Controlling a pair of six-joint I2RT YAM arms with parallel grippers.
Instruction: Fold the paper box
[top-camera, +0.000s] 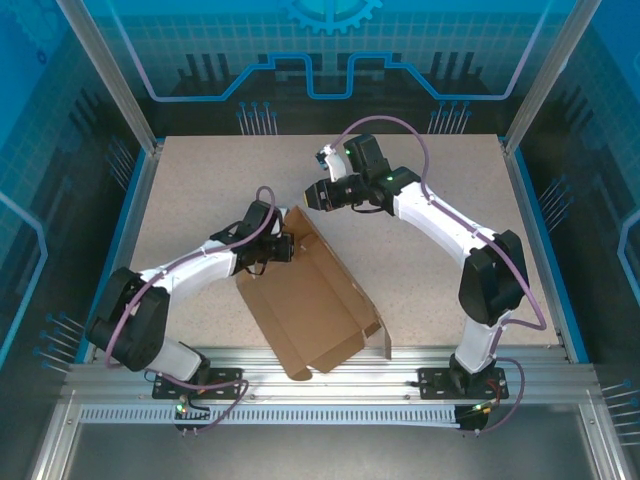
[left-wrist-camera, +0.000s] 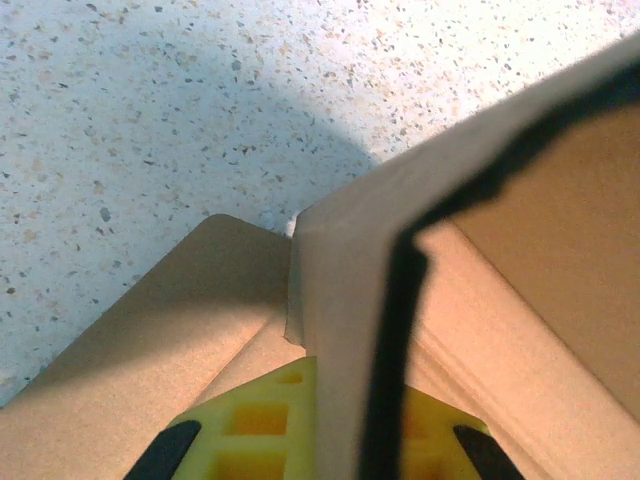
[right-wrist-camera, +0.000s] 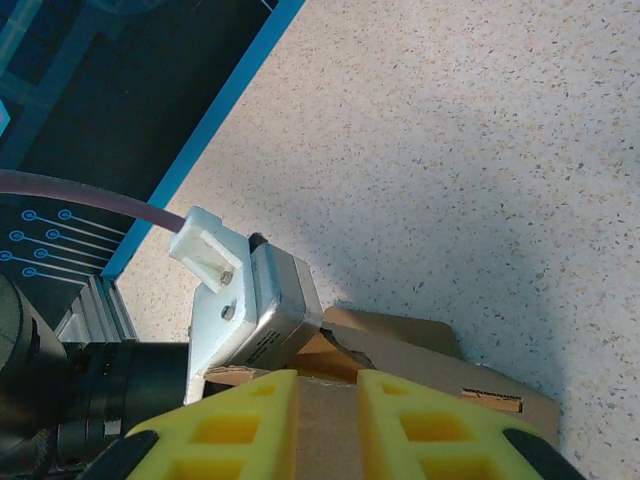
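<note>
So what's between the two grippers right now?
The paper box's raised flap: the top view shows it between the left gripper, shut on it, and the right gripper.

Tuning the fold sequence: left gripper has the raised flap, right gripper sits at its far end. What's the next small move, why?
Probably close the right gripper on the flap's far edge before folding. The left gripper pinches that upright flap of the paper box, whose base lies flat on the table. The right gripper's jaws are nearly together there, but a grip isn't clear.
</note>
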